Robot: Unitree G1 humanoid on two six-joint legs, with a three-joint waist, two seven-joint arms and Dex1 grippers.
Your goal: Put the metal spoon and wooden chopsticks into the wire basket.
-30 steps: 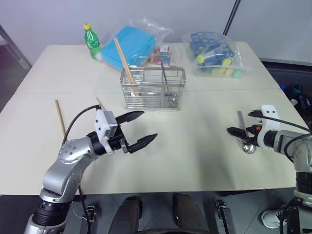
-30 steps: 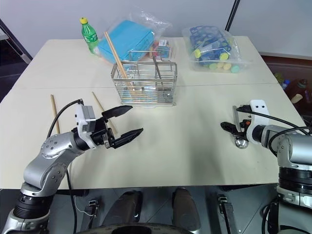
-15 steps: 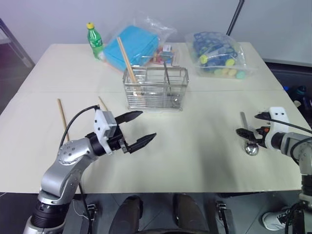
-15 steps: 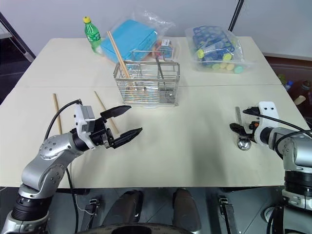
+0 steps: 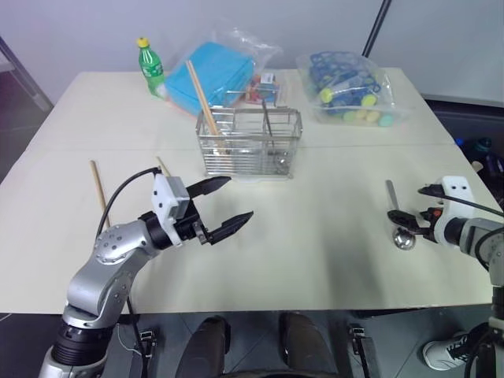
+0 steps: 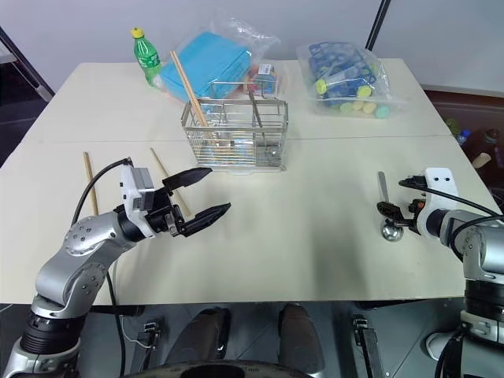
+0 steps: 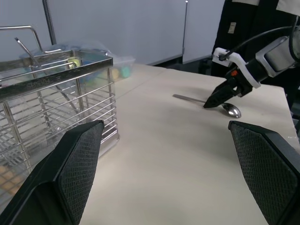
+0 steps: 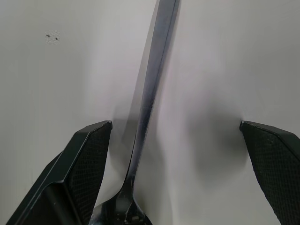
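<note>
Lying flat near right table edge: metal spoon, bowl toward robot. Right gripper low over it, fingers spread wide, handle between them, nothing held. Left gripper open, empty, above bare tabletop. Wire basket mid-table, two chopsticks leaning inside. Two wooden chopsticks on table at left. Broad bare stretch between basket and spoon.
</note>
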